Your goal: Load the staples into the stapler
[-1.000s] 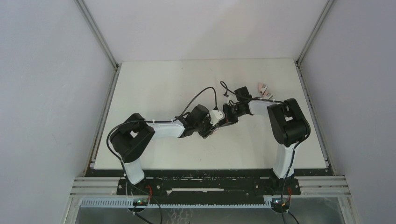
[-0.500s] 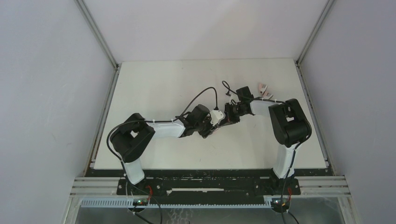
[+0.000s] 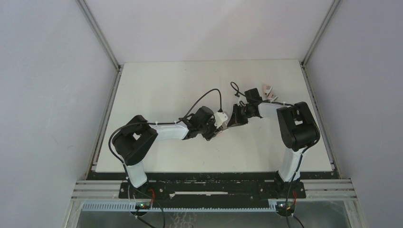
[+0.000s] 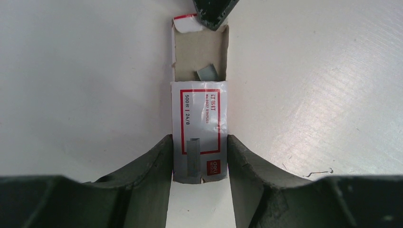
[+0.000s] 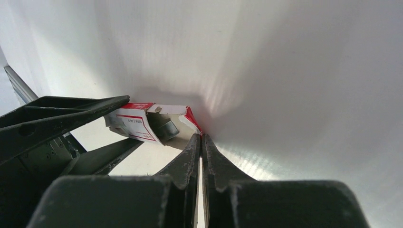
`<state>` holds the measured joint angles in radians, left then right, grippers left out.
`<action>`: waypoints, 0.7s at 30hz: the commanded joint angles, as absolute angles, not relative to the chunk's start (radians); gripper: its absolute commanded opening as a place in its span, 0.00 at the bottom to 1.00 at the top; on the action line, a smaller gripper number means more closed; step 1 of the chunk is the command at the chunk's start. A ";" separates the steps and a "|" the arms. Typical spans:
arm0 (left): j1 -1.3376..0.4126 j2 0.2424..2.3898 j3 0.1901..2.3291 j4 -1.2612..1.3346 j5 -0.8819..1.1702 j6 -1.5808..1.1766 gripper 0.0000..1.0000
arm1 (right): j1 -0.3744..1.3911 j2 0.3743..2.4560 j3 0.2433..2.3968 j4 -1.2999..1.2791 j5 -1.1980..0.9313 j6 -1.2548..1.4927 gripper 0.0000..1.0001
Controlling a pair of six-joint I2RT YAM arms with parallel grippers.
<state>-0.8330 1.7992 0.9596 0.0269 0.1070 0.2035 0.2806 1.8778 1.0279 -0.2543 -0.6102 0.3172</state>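
My left gripper (image 4: 199, 142) is part open, its fingers on the sides of a small staple box (image 4: 199, 114) with a red-framed label, which lies flat on the table. The box's inner tray (image 4: 199, 47) is slid partly out at the far end. A short grey block of staples (image 4: 206, 72) lies in it. My right gripper (image 5: 200, 137) is shut, its tips pinching the tray's red end flap (image 5: 192, 118). The staples (image 5: 168, 128) show just left of those tips. The pink stapler (image 3: 267, 90) sits at the back right, beyond the right arm and away from both grippers.
A single loose staple (image 4: 318, 173) lies on the white table (image 3: 166, 90) to the right of the left fingers. A black cable (image 3: 209, 95) arcs over the left wrist. Grey walls enclose the table on three sides.
The right arm has drawn back to the right, and its gripper sits slightly farther from the left one. The left arm has stayed still, holding the box.
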 commanded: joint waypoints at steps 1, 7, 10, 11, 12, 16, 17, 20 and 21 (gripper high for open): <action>-0.839 1.810 1.004 -0.022 0.088 0.235 0.49 | 0.254 1.807 1.011 -0.202 -0.584 0.341 0.00; -0.839 1.806 1.005 -0.034 0.088 0.240 0.50 | 0.231 1.788 0.990 -0.189 -0.565 0.353 0.00; -0.839 1.805 1.005 -0.035 0.085 0.241 0.50 | 0.224 1.783 0.986 -0.186 -0.557 0.356 0.00; -0.839 1.805 1.005 -0.037 0.085 0.241 0.50 | 0.223 1.782 0.985 -0.186 -0.555 0.357 0.00; -0.839 1.805 1.005 -0.037 0.083 0.241 0.50 | 0.221 1.781 0.984 -0.188 -0.552 0.358 0.00; -0.839 1.803 1.005 -0.042 0.074 0.247 0.51 | 0.214 1.775 0.979 -0.189 -0.534 0.362 0.00; -0.839 1.801 1.003 -0.044 0.070 0.249 0.51 | 0.211 1.775 0.979 -0.191 -0.532 0.362 0.00; -0.839 1.792 0.998 -0.044 0.061 0.255 0.52 | 0.205 1.770 0.976 -0.192 -0.523 0.366 0.00; -0.839 1.790 0.995 -0.042 0.057 0.256 0.52 | 0.203 1.768 0.974 -0.193 -0.514 0.367 0.00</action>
